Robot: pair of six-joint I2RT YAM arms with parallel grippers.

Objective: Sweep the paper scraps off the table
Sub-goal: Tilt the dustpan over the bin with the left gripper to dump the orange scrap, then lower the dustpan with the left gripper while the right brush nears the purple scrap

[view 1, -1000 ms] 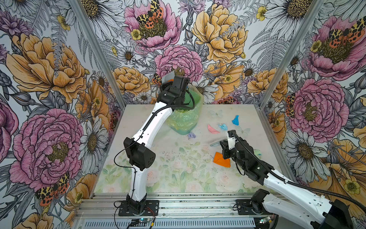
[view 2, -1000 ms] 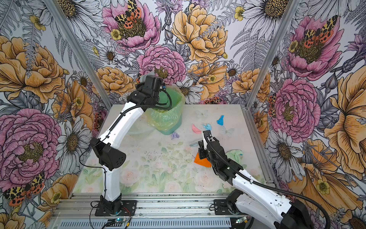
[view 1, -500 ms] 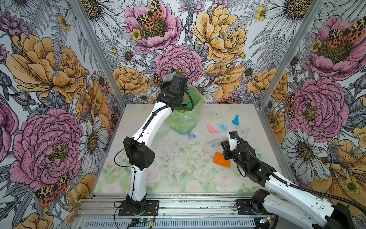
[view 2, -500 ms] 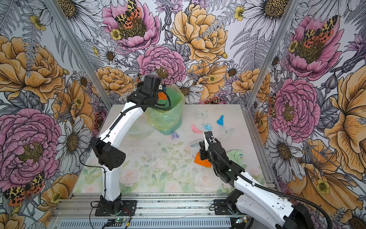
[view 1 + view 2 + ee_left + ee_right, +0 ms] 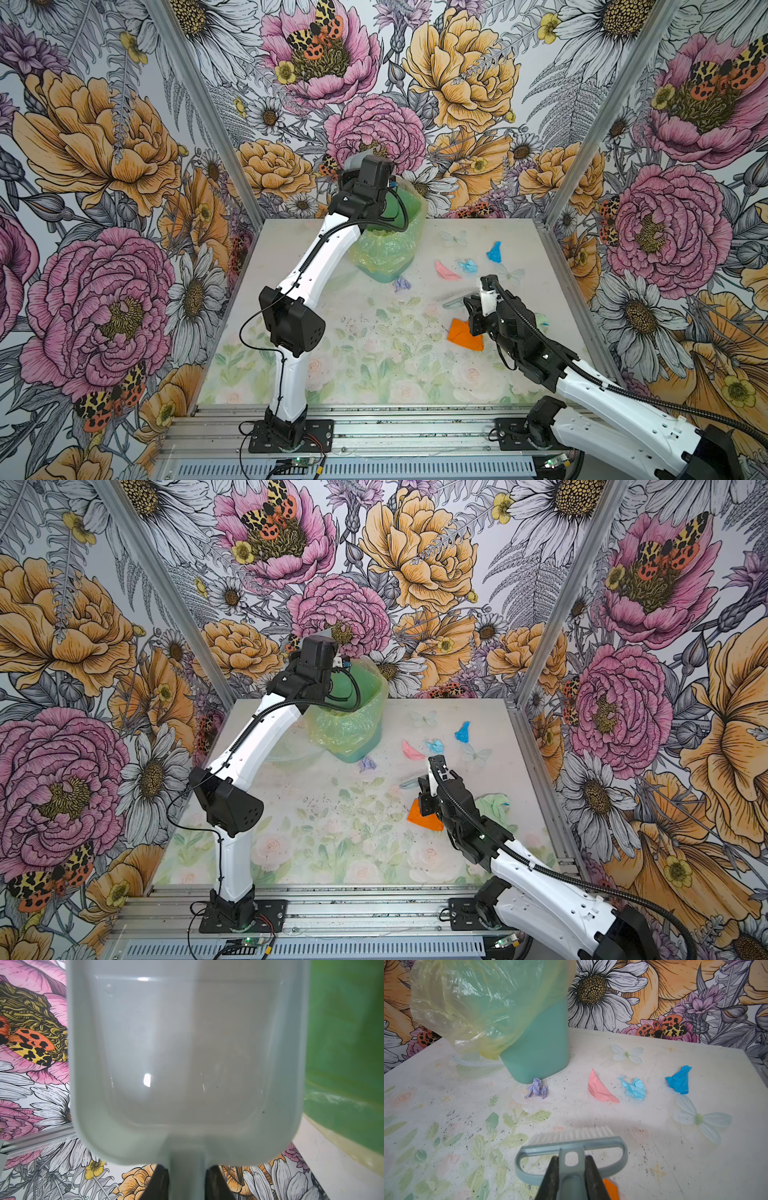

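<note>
The left jaws are seen clamped on the handle of the grey-blue dustpan (image 5: 187,1064), which is held aloft at the mouth of the bag-lined green bin (image 5: 390,249) at the back of the counter (image 5: 374,374). The right jaws are closed on the handle of the brush (image 5: 571,1147), whose white bristles are pointed toward the back wall, low over the counter; whether they touch it cannot be told. The paper scraps are spread over the counter's right half. A lilac scrap (image 5: 536,1089) is found just beside the bin's base. A pink scrap (image 5: 600,1088), a pale blue scrap (image 5: 634,1088) and a blue scrap (image 5: 679,1081) are ranged in a row beyond the bristles, apart from one another. An orange scrap (image 5: 465,334) is lodged beside the right wrist, partly hidden by it. A pale green scrap (image 5: 494,804) is seen on the arm's other side, near the counter's right edge.
</note>
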